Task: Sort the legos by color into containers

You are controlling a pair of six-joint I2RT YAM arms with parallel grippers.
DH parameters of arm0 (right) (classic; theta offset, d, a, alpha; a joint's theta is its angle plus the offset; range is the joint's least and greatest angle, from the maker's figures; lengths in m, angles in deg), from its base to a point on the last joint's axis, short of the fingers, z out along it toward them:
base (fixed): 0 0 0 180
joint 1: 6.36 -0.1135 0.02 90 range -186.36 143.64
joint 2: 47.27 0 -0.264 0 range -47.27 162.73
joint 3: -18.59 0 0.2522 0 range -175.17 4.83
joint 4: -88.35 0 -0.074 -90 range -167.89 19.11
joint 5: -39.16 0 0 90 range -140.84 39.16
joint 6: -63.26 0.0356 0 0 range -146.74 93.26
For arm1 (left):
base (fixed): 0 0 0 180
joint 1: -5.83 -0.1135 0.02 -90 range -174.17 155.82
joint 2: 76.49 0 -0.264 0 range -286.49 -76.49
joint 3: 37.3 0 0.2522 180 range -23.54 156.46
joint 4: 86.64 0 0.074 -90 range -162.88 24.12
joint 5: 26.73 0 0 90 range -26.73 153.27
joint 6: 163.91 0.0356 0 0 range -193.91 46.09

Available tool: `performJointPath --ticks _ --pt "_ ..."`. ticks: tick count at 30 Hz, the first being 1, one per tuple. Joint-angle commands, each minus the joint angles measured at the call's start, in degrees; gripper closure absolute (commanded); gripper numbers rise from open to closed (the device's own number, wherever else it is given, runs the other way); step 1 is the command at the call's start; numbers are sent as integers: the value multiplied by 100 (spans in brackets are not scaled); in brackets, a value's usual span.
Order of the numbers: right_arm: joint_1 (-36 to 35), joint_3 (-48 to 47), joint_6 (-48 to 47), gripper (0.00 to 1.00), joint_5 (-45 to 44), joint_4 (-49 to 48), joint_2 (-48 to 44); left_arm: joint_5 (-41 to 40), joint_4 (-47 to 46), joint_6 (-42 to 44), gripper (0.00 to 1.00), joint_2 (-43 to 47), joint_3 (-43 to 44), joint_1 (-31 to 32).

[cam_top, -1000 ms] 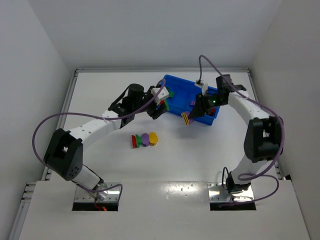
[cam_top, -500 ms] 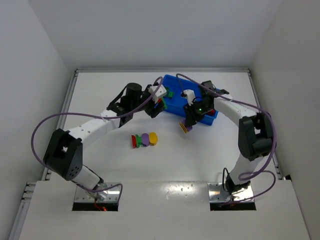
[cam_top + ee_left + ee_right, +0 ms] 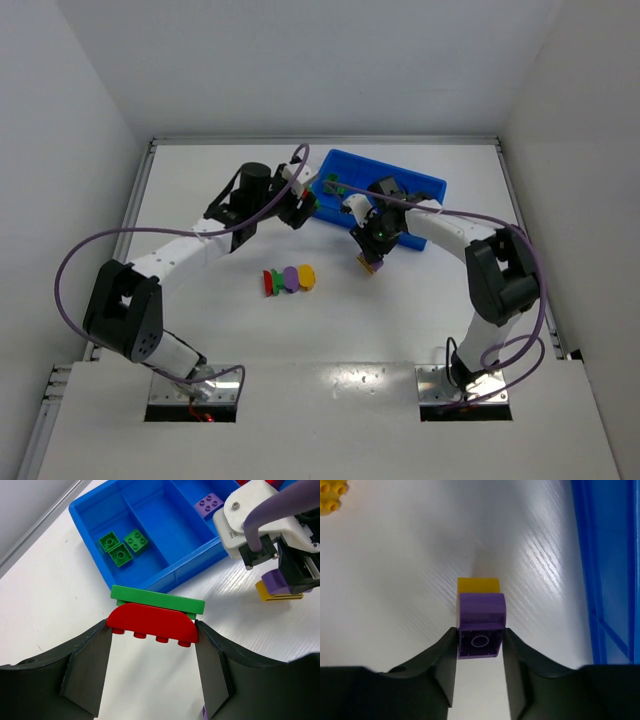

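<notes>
One purple-yellow stack [image 3: 479,617] pinched between right claw [image 3: 479,634] jaws.

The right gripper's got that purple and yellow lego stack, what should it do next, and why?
Probably lower it onto the table and let go, not bin it. The right gripper is shut on a purple brick with a yellow brick joined to it, outside the blue bin. The left gripper holds a red and green stack, so it can't help split them.

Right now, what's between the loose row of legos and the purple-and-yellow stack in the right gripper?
Nothing. In the top view, only bare white table separates the row of legos from the purple-and-yellow stack.
</notes>
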Motion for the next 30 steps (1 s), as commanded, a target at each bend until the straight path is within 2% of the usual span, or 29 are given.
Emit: performJointPath --ticks 1,4,8,14,20,21,23,26,27,29,30 --pt "-108 -6 31 58 -320 -216 61 8 -248 -127 77 307 -101 -66" --pt "-231 -58 31 47 -320 -216 61 8 -301 -127 77 307 -101 -66" --pt "-284 -268 31 40 -241 -163 9 8 -301 -74 77 307 -101 -66" --pt "-13 -752 365 39 548 -85 -378 140 -538 -188 77 307 -162 -259" --pt "427 -1183 419 39 2481 195 -546 570 -486 -66 77 422 -215 -312" --pt "584 -1236 349 39 3188 275 -545 684 -433 57 77 491 -215 -312" --pt "717 -1367 400 39 3738 276 -457 992 -433 128 77 562 -338 -312" --pt "936 -1509 830 39 4756 163 -124 1098 -354 479 77 728 -399 -50" --pt "937 -1569 1240 39 4943 40 7 1098 -354 628 77 842 -478 4" --pt "990 -1570 1804 39 5547 -372 122 950 -354 682 77 904 -540 118" --pt "990 -1413 2164 39 5760 -992 123 888 -354 743 77 905 -540 171"
